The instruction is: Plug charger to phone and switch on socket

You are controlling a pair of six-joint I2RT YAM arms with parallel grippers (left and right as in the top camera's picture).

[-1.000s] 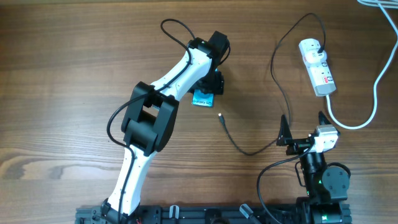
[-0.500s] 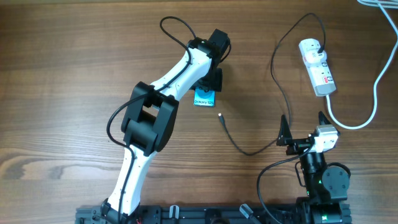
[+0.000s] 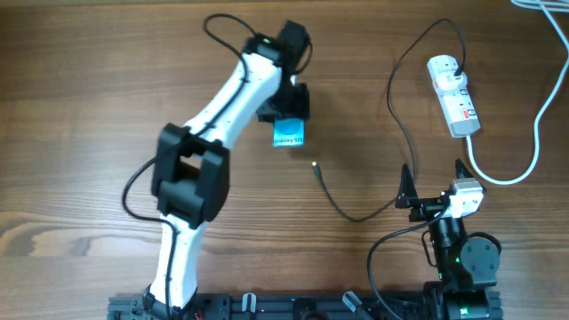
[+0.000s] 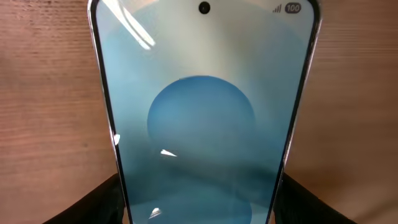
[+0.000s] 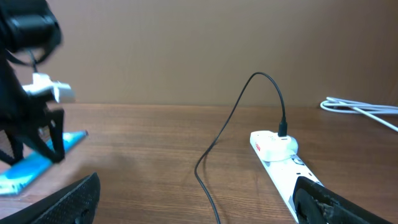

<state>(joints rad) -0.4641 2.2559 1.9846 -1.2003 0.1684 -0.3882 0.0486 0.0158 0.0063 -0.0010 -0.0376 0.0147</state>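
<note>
The phone (image 3: 289, 135), with a teal-blue screen, is held up over mid-table with its middle in my left gripper (image 3: 285, 108), which is shut on its sides. In the left wrist view the phone (image 4: 202, 112) fills the frame between the dark fingers (image 4: 202, 208). In the right wrist view the phone (image 5: 34, 165) looks tilted. The charger's thin black cable (image 3: 391, 98) runs from its white plug (image 3: 444, 66), seated in the white socket strip (image 3: 455, 102), to a loose tip (image 3: 315, 165) just below right of the phone. My right gripper (image 3: 434, 188) is open and empty, below the strip.
The strip's thick white cord (image 3: 524, 151) loops right and off the far right edge. In the right wrist view the cable (image 5: 211, 149), plug (image 5: 273, 146) and strip (image 5: 292, 180) lie ahead of the open right gripper (image 5: 199, 208). A black cable loops over the left arm.
The left arm has lifted, still holding the phone. More of the phone's screen now shows below the gripper. The right arm, cable and strip have not moved.
</note>
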